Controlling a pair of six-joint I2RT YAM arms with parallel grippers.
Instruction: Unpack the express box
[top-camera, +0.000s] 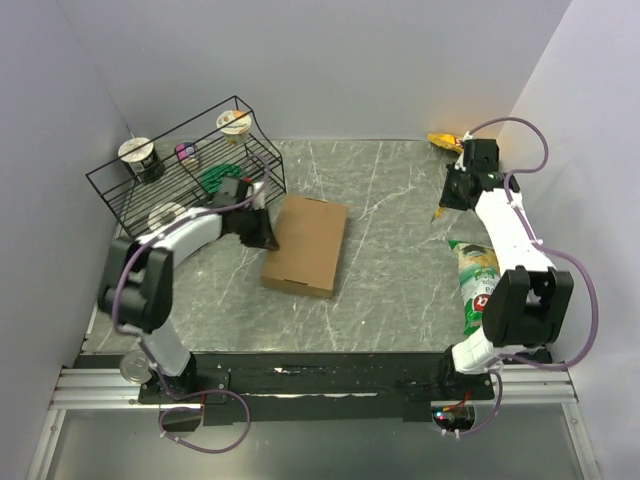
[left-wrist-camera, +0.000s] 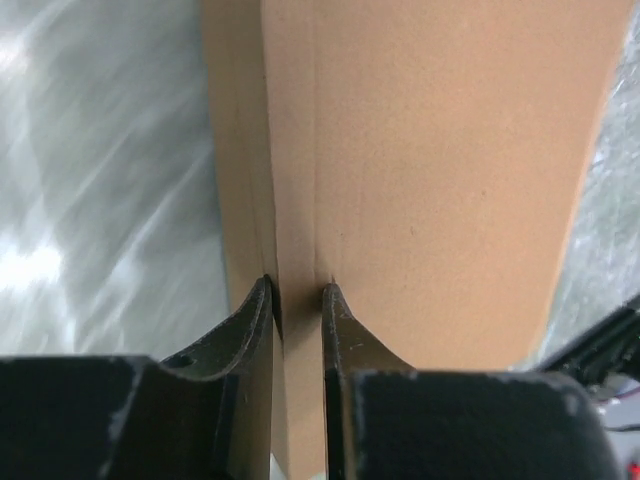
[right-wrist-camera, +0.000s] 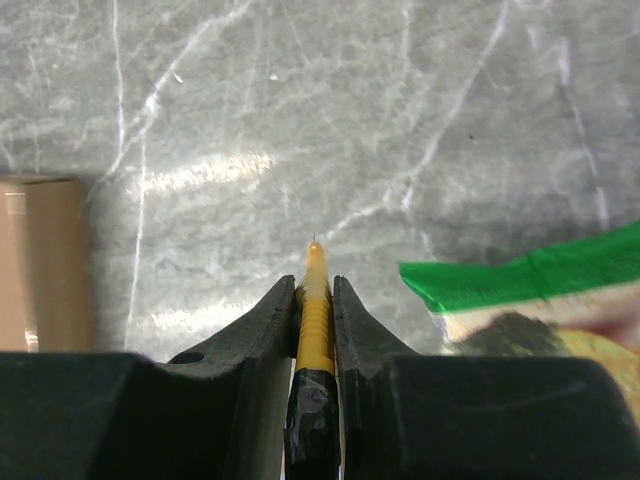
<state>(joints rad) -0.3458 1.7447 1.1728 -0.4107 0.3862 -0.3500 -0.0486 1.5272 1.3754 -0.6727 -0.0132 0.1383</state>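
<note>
While left hand (left-wrist-camera: 295, 288) moves over cardboard express box (left-wrist-camera: 430, 180), right hand (right-wrist-camera: 316, 283) clamps ribbed yellow tool (right-wrist-camera: 313, 330).

1. At the far left of my grey marbled table (top-camera: 390, 250) stands a black wire rack (top-camera: 160, 138) holding a pale cup (top-camera: 140, 155), a second cup (top-camera: 234, 122) and something green (top-camera: 218, 178).
2. A green-topped snack bag (top-camera: 477, 280) lies at the right.
3. I see a yellow packet (top-camera: 445, 141) in the far right corner.
4. A ridged yellow tool (right-wrist-camera: 314, 300) points out over the table.

Brown express box (top-camera: 305, 245), grey marbled table (top-camera: 400, 200)
</note>
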